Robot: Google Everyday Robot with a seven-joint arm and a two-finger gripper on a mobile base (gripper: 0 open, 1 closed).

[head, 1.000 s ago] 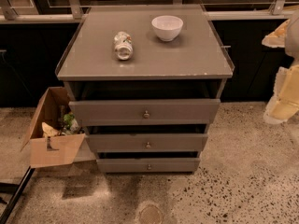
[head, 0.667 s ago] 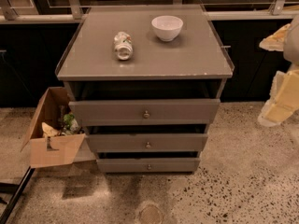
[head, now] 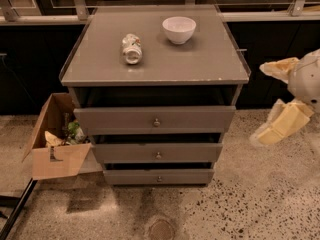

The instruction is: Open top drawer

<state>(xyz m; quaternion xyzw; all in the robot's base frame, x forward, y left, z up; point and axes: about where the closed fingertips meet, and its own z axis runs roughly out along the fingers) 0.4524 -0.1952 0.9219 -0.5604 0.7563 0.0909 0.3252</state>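
Note:
The grey cabinet (head: 155,59) stands in the middle of the camera view with three grey drawers. The top drawer (head: 115,119) is the widest, with a small round metal knob (head: 156,122) at its centre. Its front stands a little forward of the cabinet top, with a dark gap above it. My gripper (head: 259,102) hangs in the air to the right of the cabinet, higher than the top drawer and apart from it. Its two pale yellow fingers (head: 284,124) are spread open and hold nothing.
A white bowl (head: 179,29) and a can lying on its side (head: 131,48) rest on the cabinet top. Two narrower drawers (head: 158,153) sit below the top one. An open cardboard box (head: 56,139) with items stands on the floor at the left. A railing runs behind.
My gripper has moved a little to the left, toward the cabinet's right side. The drawers and the things on top have not moved.

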